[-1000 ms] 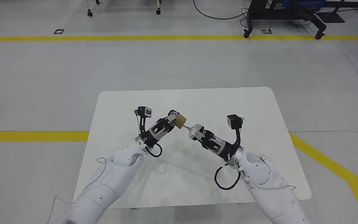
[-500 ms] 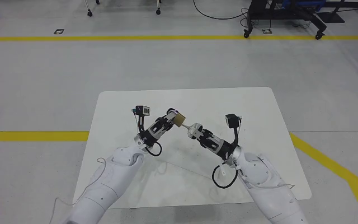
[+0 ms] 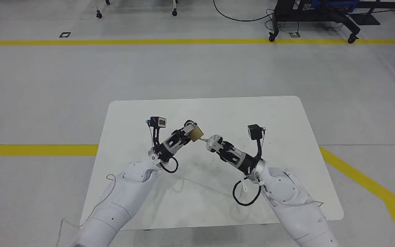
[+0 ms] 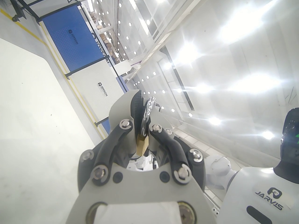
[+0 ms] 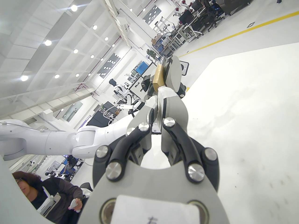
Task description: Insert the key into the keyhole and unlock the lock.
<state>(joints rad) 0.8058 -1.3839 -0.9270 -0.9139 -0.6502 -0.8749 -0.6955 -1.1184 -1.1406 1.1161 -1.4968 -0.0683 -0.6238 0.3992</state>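
Right gripper (image 3: pixel 213 142) was pinched shut on the key (image 3: pixel 204 138), its tip at the lock (image 3: pixel 197 131). The left gripper (image 3: pixel 189 134) clamped that lock, raised over mid-table (image 3: pixel 123 129). Insertion step, by my read; seated or not, couldn't tell. Next called for a straight push, then a twist. The key's long axis ran gripper to gripper, pointing into the lock.

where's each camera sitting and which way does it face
Top view: above the arms, looking down at the white table; left gripper and right gripper, pinching a small metal key, show.
Left wrist view: on the left wrist, facing along its own gripper toward the ceiling.
Right wrist view: on the right wrist, facing along its own gripper toward the left arm.
All three share the brass padlock in the left gripper.
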